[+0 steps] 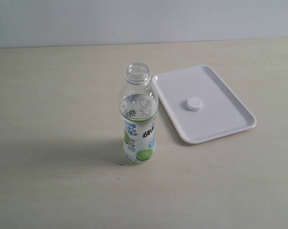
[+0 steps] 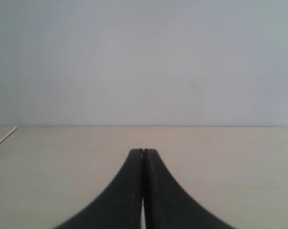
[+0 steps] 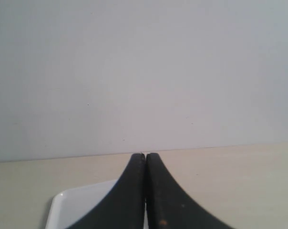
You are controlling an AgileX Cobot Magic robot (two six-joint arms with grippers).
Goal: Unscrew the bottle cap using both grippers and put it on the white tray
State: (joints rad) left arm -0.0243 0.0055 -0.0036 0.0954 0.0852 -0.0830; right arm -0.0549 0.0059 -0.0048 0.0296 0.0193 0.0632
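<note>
The clear bottle point(image 1: 138, 117) with its lime label stands upright mid-table, its threaded neck bare. The white bottle cap point(image 1: 194, 104) lies on the white tray point(image 1: 230, 119) just right of the bottle. Neither arm shows in the exterior view. My left gripper point(image 2: 143, 151) is shut with nothing between its black fingers, facing bare table and wall. My right gripper point(image 3: 145, 155) is shut too, empty, with a corner of the white tray point(image 3: 77, 207) below it. The bottle and cap are out of both wrist views.
The light wooden table point(image 1: 53, 143) runs back to a pale wall point(image 1: 144, 21). A table edge point(image 2: 3, 137) shows in the left wrist view.
</note>
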